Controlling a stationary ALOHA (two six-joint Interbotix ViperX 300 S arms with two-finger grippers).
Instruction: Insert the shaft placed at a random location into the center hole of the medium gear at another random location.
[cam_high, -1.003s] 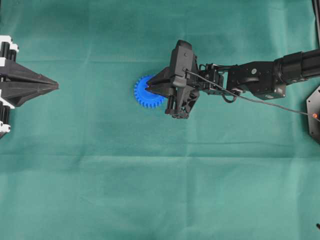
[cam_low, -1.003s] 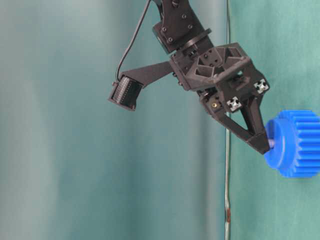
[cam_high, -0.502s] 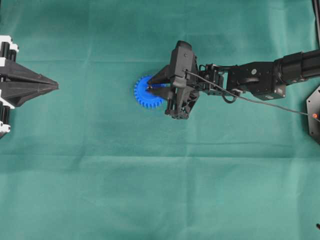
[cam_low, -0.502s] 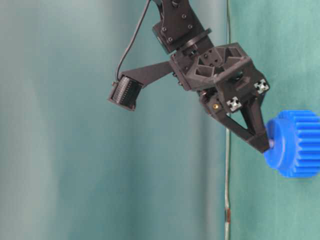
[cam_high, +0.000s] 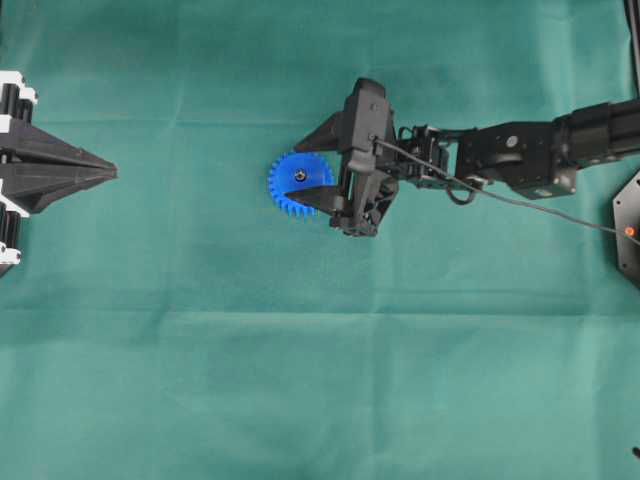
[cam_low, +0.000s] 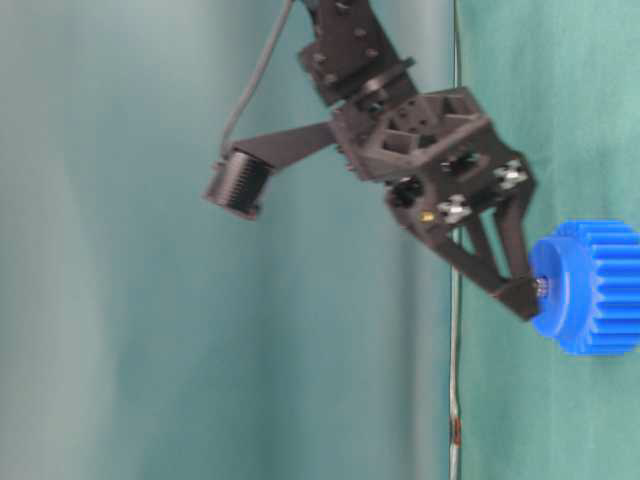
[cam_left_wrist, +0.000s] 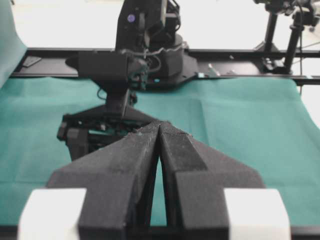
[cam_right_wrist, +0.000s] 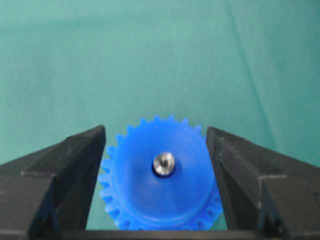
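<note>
The blue medium gear (cam_high: 309, 186) lies flat on the green cloth near the middle. The silver shaft (cam_high: 299, 176) stands in its center hole, its shiny rounded end showing in the right wrist view (cam_right_wrist: 164, 163) and at table level (cam_low: 542, 286). My right gripper (cam_high: 292, 178) is open and empty, one finger on each side of the gear (cam_right_wrist: 160, 200), with gaps to the shaft. Its fingers (cam_right_wrist: 75, 165) reach down beside the gear's hub (cam_low: 590, 290). My left gripper (cam_high: 110, 174) is shut and empty at the far left (cam_left_wrist: 159, 124).
A black plate with an orange dot (cam_high: 628, 225) sits at the right edge. A thin cable (cam_high: 540, 206) runs from the right wrist towards it. The right arm (cam_left_wrist: 125, 65) stands straight ahead of the left gripper. Green cloth (cam_high: 320, 380) covers the table.
My right gripper has opened: its fingers were closed on the shaft above the gear's hole and now stand apart either side. The shaft stays in the hole. The left arm has not moved.
</note>
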